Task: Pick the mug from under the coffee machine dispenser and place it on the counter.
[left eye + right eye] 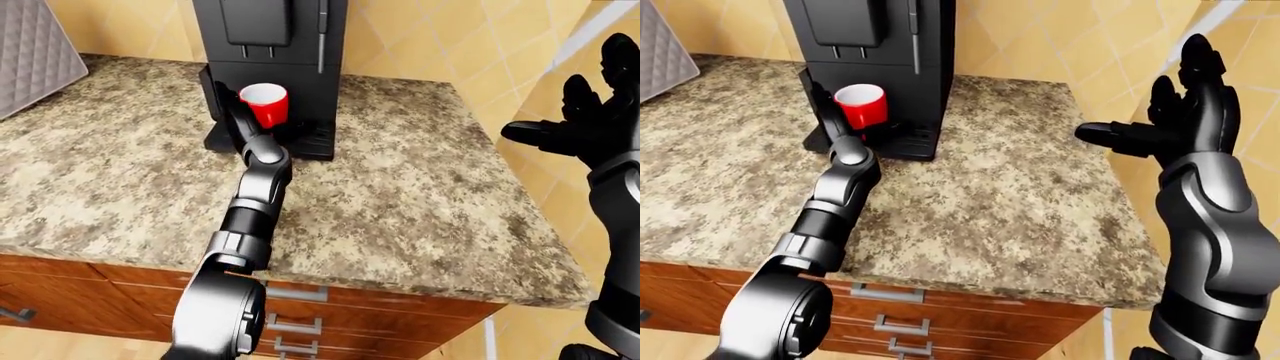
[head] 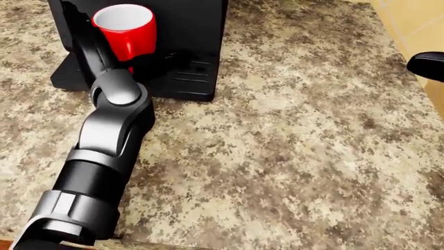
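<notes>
The red mug [image 2: 125, 28] is seen under the coffee machine [image 1: 270, 45], not yet placed on the table [image 1: 400, 187]. The left robot hand [image 2: 79, 31] is reached in at its left; grip cannot be told. The right robot hand [image 1: 1185, 112] is held spread, empty.

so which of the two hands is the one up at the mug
The left hand: its arm reaches across the counter to the red mug under the coffee machine. The right hand hangs open beyond the counter's right edge.

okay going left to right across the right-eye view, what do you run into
Grey quilted panel at the left edge → left hand reaching in beside the mug → red mug under the coffee machine → bare granite counter → right hand, open, raised off the counter's right end.
</notes>
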Robot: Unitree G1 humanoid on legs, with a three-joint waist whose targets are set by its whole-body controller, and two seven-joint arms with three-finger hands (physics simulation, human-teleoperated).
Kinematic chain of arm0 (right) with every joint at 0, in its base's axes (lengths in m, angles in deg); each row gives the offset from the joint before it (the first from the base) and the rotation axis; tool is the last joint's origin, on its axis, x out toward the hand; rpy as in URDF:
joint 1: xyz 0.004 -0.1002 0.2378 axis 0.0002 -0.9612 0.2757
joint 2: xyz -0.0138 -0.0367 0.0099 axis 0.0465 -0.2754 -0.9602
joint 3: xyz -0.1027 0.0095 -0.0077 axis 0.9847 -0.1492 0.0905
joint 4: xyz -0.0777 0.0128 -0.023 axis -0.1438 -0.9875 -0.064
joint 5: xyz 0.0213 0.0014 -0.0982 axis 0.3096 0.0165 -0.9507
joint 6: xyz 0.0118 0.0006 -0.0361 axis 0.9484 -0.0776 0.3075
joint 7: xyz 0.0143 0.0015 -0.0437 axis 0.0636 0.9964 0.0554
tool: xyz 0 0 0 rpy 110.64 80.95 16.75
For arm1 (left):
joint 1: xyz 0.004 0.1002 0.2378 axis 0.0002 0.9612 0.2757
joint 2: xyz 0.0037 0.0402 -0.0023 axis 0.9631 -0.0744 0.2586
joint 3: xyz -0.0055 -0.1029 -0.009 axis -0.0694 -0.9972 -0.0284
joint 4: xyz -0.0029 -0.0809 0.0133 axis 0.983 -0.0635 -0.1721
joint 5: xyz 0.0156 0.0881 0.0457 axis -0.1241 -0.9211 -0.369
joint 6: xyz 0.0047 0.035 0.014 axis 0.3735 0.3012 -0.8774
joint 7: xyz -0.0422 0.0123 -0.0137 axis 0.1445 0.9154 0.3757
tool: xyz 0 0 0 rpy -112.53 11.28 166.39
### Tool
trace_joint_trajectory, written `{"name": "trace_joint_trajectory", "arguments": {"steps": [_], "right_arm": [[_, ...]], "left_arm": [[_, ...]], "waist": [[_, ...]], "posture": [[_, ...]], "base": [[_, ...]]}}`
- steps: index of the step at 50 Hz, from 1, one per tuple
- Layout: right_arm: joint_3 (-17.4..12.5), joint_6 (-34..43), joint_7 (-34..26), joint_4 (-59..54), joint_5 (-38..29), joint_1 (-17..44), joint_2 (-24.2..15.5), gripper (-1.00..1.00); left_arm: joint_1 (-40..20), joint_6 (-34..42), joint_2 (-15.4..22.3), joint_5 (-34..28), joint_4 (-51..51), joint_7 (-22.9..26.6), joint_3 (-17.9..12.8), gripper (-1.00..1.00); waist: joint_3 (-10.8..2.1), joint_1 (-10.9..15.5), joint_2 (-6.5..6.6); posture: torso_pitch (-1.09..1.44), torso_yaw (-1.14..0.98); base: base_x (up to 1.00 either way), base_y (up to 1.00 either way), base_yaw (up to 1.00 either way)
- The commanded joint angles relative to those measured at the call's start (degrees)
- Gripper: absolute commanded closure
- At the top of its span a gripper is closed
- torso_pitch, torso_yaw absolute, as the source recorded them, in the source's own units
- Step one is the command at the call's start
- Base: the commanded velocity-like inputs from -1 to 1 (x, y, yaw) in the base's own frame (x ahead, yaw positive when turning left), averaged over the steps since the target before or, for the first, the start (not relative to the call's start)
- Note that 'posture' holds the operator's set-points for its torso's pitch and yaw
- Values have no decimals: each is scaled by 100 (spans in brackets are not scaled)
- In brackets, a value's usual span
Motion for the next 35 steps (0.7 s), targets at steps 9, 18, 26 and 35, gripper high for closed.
{"name": "trace_joint_trajectory", "arguments": {"steps": [9,18,26,35], "right_arm": [[-93,-140,30,177,36,157,-139,-100],[-105,-97,51,224,77,143,-145,-100],[-118,-63,67,261,106,144,-153,-100],[-137,-22,95,294,183,150,-167,-100]], "left_arm": [[-555,-608,60,-101,544,-46,-31,-100],[-705,-947,88,-111,1060,-74,-73,-77],[-674,-1021,87,-96,1122,-90,-72,65],[-655,-1025,73,-113,1102,-98,-57,100]], "waist": [[-161,9,-44],[-159,5,-49],[-161,5,-45],[-173,6,-45]], "posture": [[0,0],[0,0],[0,0],[0,0]], "base": [[0,0,0],[0,0,0],[0,0,0],[0,0,0]]}}
